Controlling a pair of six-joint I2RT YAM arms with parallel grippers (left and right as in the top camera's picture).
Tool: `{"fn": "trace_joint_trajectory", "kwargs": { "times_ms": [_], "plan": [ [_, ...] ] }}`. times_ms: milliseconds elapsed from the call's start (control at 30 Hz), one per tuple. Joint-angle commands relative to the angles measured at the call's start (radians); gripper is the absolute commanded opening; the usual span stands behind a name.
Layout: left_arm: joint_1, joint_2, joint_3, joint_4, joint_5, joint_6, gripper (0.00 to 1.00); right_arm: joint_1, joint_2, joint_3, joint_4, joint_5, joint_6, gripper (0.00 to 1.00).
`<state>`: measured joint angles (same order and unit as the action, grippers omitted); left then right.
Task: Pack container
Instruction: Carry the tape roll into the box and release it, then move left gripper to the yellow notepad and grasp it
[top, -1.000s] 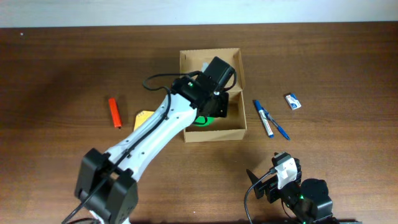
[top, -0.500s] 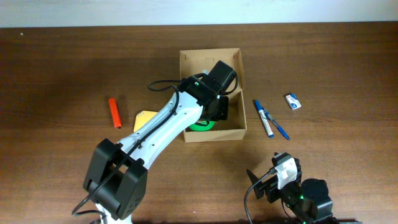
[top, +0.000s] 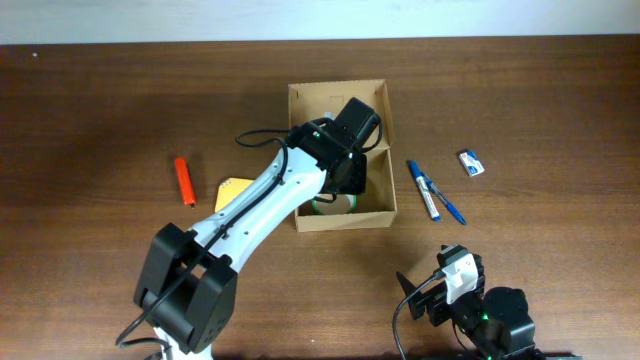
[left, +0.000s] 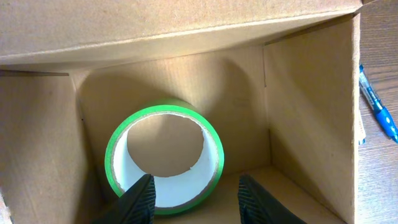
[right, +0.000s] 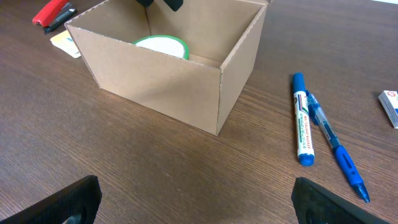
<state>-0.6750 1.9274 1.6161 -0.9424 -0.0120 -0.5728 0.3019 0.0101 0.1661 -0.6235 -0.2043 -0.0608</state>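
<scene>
Dark wood-grain table (top: 100, 100), corrugated cardboard container (right: 155, 87), round green tape roll (left: 180, 186) inside

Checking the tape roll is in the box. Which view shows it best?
Left wrist: the green tape roll sits in plain view inside the container. Overhead, the left arm covers most of it; right wrist shows only its top.

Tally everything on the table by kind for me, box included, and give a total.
Cardboard box: 1
Green tape roll, inside the box: 1
Pens: 2, a blue-capped marker and a blue pen
Red marker-like stick: 1
Yellow pad: 1
White and blue packet: 1
Total: 7
</scene>
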Motion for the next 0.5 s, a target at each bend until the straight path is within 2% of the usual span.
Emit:
{"fn": "trace_joint_trajectory", "kwargs": {
  "times_ms": [0,100,167,233,267,333,467],
  "plan": [
    [-0.006,-0.021,0.059,-0.021,-0.01,0.038,0.42,0.006,-0.008,-0.005,0.0,-0.009,-0.006,0.99],
    [-0.006,-0.129,0.158,-0.05,-0.016,0.146,0.42,0.006,-0.008,-0.005,0.0,-0.009,-0.006,0.99],
    [-0.006,-0.217,0.167,-0.069,-0.071,0.183,0.43,0.006,-0.008,-0.005,0.0,-0.009,-0.006,0.99],
    [-0.005,-0.312,0.167,-0.119,-0.163,0.226,0.55,0.006,-0.008,-0.005,0.0,-0.009,-0.006,0.99],
    [0.005,-0.35,0.167,-0.154,-0.178,0.249,0.57,0.006,-0.008,-0.005,0.0,-0.009,-0.006,0.99],
    [0.06,-0.403,0.167,-0.245,-0.167,0.341,0.63,0.006,-0.008,-0.005,0.0,-0.009,-0.006,0.99],
    [0.181,-0.414,0.158,-0.353,-0.031,0.511,0.63,0.006,-0.008,-0.005,0.0,-0.009,-0.006,0.99]
  ]
}}
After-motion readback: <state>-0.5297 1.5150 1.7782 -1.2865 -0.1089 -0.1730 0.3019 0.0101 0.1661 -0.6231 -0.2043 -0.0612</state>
